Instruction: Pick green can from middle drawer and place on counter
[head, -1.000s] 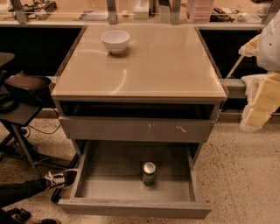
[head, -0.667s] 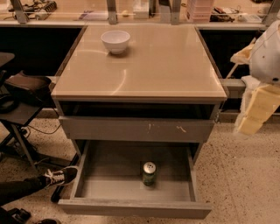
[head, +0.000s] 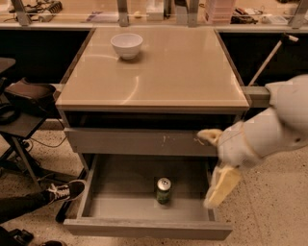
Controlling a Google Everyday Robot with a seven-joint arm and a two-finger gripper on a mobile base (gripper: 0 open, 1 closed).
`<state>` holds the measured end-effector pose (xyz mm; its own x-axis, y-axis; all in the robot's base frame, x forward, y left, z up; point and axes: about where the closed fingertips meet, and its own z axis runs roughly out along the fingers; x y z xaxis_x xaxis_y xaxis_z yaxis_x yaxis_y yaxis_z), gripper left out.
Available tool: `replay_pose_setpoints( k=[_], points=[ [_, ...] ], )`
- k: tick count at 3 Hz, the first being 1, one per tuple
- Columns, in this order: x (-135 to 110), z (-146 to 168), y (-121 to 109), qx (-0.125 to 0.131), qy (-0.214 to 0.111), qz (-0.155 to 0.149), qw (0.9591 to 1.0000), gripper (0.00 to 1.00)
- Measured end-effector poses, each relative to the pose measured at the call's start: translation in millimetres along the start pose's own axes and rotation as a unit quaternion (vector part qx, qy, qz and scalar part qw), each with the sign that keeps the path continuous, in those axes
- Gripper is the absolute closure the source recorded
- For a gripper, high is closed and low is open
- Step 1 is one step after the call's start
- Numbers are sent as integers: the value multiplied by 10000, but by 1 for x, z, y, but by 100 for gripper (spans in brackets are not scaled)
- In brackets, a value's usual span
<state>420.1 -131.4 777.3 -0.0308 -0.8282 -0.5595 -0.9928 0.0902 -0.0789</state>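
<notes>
The green can [head: 163, 190] stands upright on the floor of the open middle drawer [head: 144, 228], near its centre. My gripper [head: 207, 170] comes in from the right on a white arm, just right of the can and above the drawer's right side. Its yellowish fingers [head: 222, 185] are spread apart and hold nothing. The beige counter [head: 159, 72] tops the cabinet above the drawer.
A white bowl [head: 126, 44] sits at the counter's back left. A shut drawer front with pale scratches [head: 139, 142] is above the open drawer. A person's shoe [head: 65, 191] and a dark stand [head: 21, 103] are at the left. A cluttered ledge with metal posts [head: 122, 12] runs behind.
My arm has swung from the right edge leftward and down, bringing the gripper over the right side of the open drawer. The can and the bowl have not moved.
</notes>
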Motion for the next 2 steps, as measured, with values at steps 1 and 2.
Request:
replay_pose_setpoints(
  k=[1,2],
  points=[
    [21,117,36,-612,-814,224,9946,0],
    [41,220,65,-1050,-1104,593,9865,0]
  ],
)
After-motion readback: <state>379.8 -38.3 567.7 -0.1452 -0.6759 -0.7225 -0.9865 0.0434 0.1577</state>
